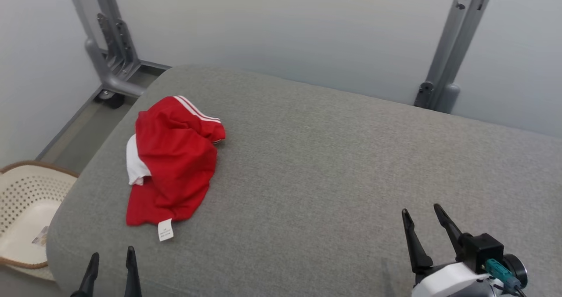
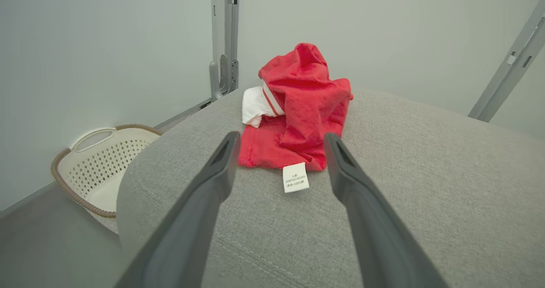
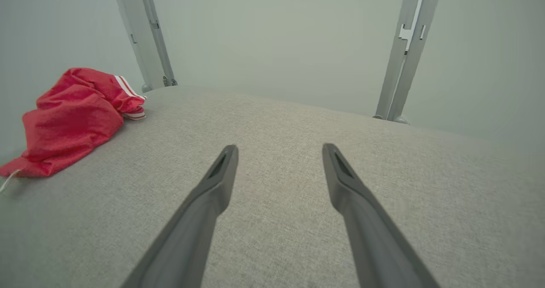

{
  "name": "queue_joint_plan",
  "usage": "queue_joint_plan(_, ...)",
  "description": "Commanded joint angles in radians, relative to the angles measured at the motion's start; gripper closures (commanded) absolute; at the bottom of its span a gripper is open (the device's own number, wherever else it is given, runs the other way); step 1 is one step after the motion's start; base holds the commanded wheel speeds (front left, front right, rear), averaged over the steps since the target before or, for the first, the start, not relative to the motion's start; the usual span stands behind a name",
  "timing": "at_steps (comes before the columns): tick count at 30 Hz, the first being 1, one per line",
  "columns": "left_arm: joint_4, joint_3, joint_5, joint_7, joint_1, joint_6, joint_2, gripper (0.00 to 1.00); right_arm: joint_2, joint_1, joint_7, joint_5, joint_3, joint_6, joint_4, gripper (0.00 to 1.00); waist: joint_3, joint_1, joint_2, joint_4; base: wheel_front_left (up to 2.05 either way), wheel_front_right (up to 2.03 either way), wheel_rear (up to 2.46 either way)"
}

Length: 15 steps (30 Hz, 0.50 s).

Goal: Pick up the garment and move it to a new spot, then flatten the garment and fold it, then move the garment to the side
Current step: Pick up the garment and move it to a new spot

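Crumpled red fabric garment on left part of grey upholstered cushion; long axis far-to-near, white label end toward cushion's near edge. Left gripper, right gripper spread wide, empty.

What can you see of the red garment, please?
The red garment is a crumpled heap of thin, mesh-like fabric, with white stripes along one edge, a white patch at its left and a white label at its near hem. It lies on the grey cushion near its left end; nothing else touches it.

Crumpled red fabric garment with white stripes and white lining; plain grey woven cushion; cream perforated plastic basket, brown-rimmed.
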Motion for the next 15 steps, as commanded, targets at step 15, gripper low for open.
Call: queue_joint_plan(15,0.071,-0.081,-0.094,0.0,-0.178,-0.003,0.01,0.0,-0.014,-0.056,-0.003,-0.066,-0.008,-0.001,-0.008,0.0,0.15,0.0001,0.0,0.043,0.0,0.0,0.0)
